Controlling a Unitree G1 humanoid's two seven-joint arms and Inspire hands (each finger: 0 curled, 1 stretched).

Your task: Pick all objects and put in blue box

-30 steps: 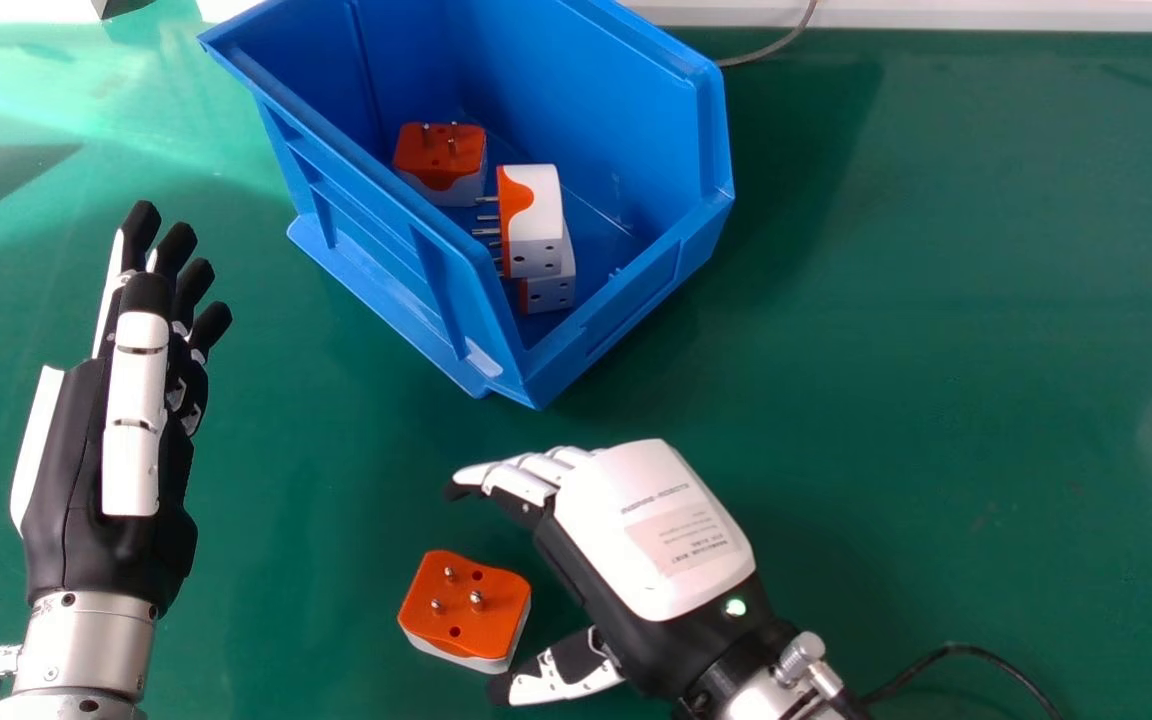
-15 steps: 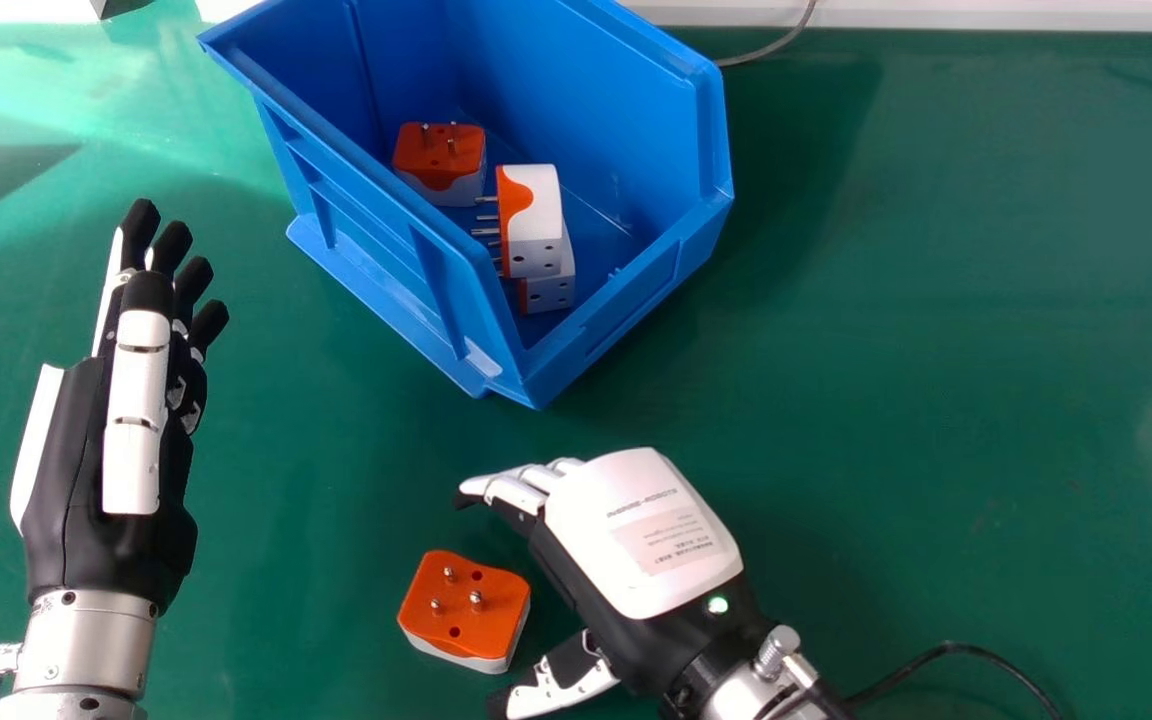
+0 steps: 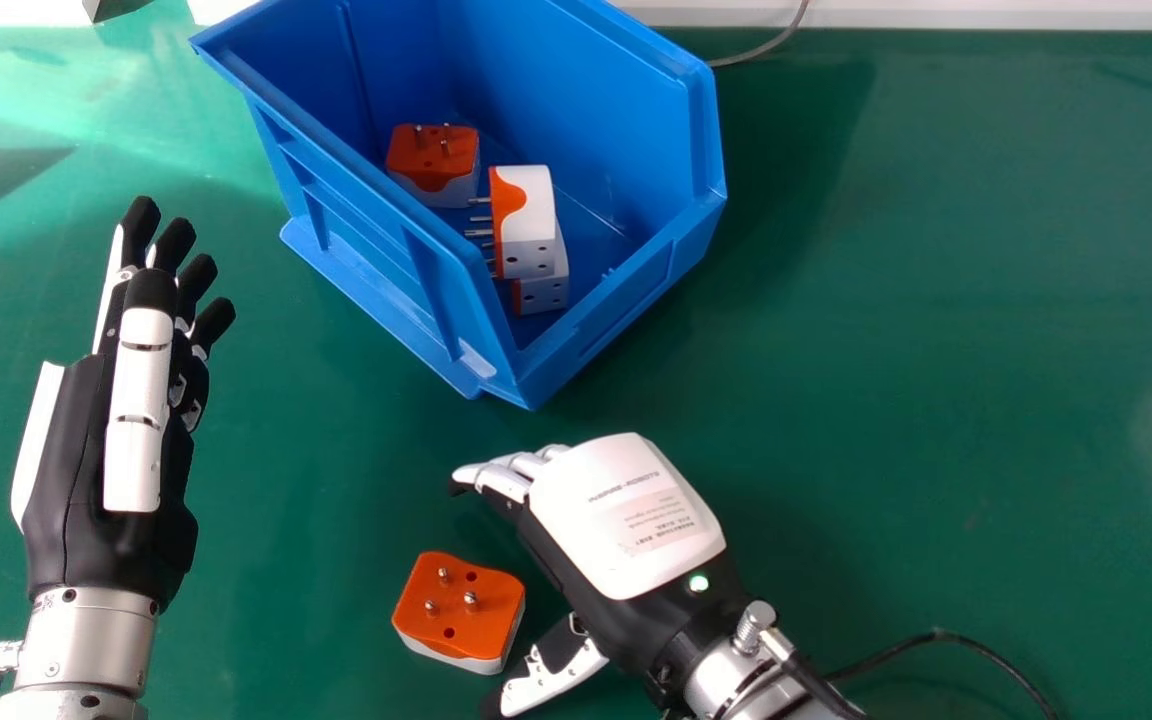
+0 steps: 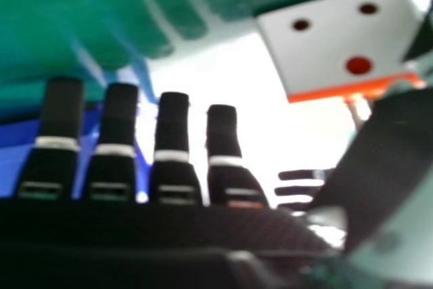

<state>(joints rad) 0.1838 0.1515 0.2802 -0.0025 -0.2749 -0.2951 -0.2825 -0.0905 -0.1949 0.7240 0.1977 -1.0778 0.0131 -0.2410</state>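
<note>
Step in hand, as judged: pick-up of the last loose piece in sight, the right hand [image 3: 626,520] being set around it before any grip. In the near part of the scene, the orange-and-white plug adapter [image 3: 461,610] lies on the table, left of the palm and just beside the thumb; contact cannot be told. Hand state: fingers extended with a slight bend, thumb spread well away from them, nothing pinched. Next move probably calls for a small shift left, then closing thumb and fingers on the adapter's sides, clear of the upright pins. Adapter: rounded block, smooth orange pin face, white body; the right hand view gives a pale face with round holes. Hand: glossy white back shell over black, silvery metal at the wrist. Off to the left, the left hand [image 3: 116,400] is held with fingers straight, no load. Table [image 3: 936,350]: green, smooth, faintly glossy. Farther out stands the blue box [image 3: 386,260], moulded plastic by its look, outer wall ribbed, sides sloping down toward the near end. Inside: one adapter [image 3: 431,168] pins up at far left; another [image 3: 526,225] on its side, pins left, partly covering a third [image 3: 542,292].
</note>
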